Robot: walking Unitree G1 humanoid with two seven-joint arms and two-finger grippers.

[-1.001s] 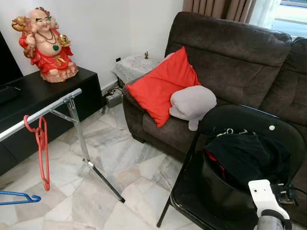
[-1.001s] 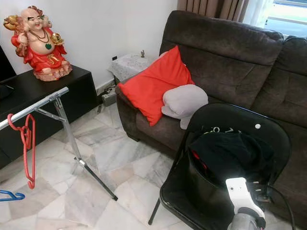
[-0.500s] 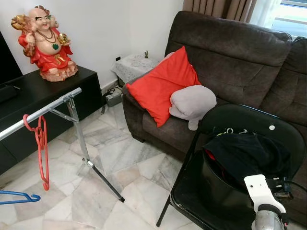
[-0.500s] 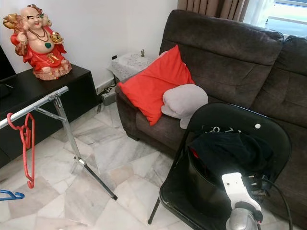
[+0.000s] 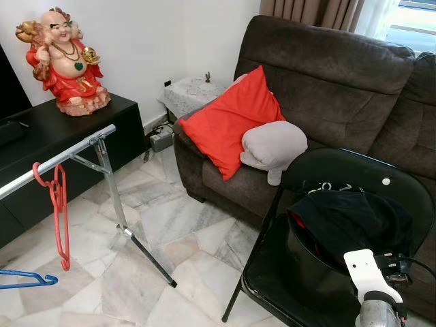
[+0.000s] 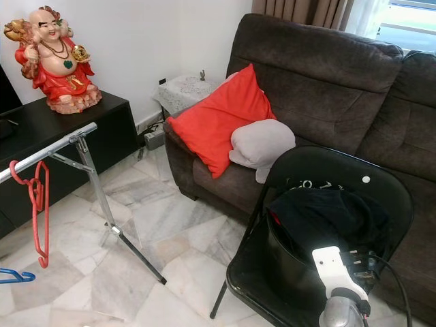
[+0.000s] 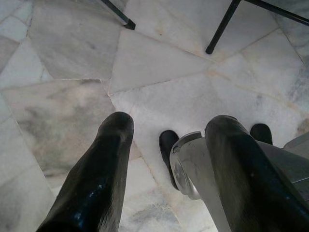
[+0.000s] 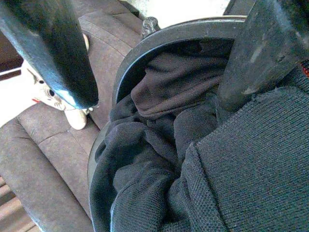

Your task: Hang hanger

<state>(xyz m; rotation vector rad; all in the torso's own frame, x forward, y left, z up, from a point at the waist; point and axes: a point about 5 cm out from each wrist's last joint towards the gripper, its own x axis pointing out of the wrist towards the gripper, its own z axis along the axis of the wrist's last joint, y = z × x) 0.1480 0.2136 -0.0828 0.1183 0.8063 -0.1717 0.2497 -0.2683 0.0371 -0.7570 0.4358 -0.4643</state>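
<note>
The right gripper [image 8: 154, 63] was held with its fingers [image 8: 53, 53] spread wide over dark clothes [image 8: 193, 159] piled in a black bucket [image 6: 289, 262] on the folding chair [image 5: 354, 170], gripping nothing. The left gripper [image 7: 169, 159] was hung open and empty over the marble floor [image 7: 63, 53]. A red hanger [image 5: 60, 211] was seen hooked on the metal rail [image 5: 61, 158]; a blue hanger [image 5: 27, 280] was seen low beside it.
</note>
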